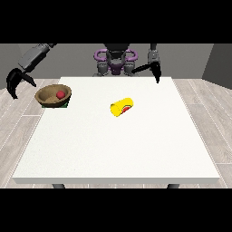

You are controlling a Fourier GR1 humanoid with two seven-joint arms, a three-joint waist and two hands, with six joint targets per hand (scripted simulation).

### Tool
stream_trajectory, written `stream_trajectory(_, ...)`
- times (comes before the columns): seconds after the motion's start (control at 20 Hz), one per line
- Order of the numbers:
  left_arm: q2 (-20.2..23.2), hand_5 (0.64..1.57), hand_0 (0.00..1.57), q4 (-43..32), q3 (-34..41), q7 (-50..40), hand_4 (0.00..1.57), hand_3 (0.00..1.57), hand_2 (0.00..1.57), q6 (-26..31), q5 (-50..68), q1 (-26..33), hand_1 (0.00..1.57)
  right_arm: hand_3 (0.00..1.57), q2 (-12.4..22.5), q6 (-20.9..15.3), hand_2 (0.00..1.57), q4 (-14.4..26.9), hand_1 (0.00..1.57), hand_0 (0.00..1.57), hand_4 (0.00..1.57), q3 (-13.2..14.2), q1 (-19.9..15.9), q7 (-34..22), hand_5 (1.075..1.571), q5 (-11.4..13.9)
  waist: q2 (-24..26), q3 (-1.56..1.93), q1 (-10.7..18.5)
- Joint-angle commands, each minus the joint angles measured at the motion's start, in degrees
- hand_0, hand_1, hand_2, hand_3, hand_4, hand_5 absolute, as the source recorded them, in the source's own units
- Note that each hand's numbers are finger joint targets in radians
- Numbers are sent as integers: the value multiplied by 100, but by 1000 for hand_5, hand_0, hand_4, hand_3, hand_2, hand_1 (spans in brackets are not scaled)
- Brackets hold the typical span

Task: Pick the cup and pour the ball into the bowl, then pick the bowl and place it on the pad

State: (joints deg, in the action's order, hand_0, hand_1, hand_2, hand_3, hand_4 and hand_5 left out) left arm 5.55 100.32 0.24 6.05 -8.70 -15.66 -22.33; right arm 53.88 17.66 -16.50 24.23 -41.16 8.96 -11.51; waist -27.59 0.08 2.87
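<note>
A brown wooden bowl point(53, 95) sits near the table's left edge, with a red ball point(60, 94) inside it. The bowl rests on a green pad point(66, 105), of which only a corner shows under its right side. A yellow cup point(122, 107) lies on its side near the table's middle, its mouth turned towards the lower left. The hand at the view's left point(14, 82) hangs off the table, left of the bowl, its fingers curved downward around nothing. The hand at the view's right point(156, 70) hovers over the table's far edge, fingers pointing down.
The white table point(118, 149) fills the view's middle, its front edge near the bottom. The robot's torso point(115, 61) stands behind the far edge. Wooden floor surrounds the table on both sides.
</note>
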Motion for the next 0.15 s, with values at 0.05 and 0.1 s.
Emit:
stream_trajectory(0.05,-94,1569,0,-144,-16,-221,0,0,0,-39,-22,142,0,257,686,793,269,-31,0,0,0,114,-288,-614,1501,-172,440,-5,-181)
stream_trajectory(0.1,-30,1569,0,-334,18,28,0,0,0,93,94,305,0,288,606,962,189,-30,0,0,0,196,-238,-645,1503,-303,706,-10,-146)
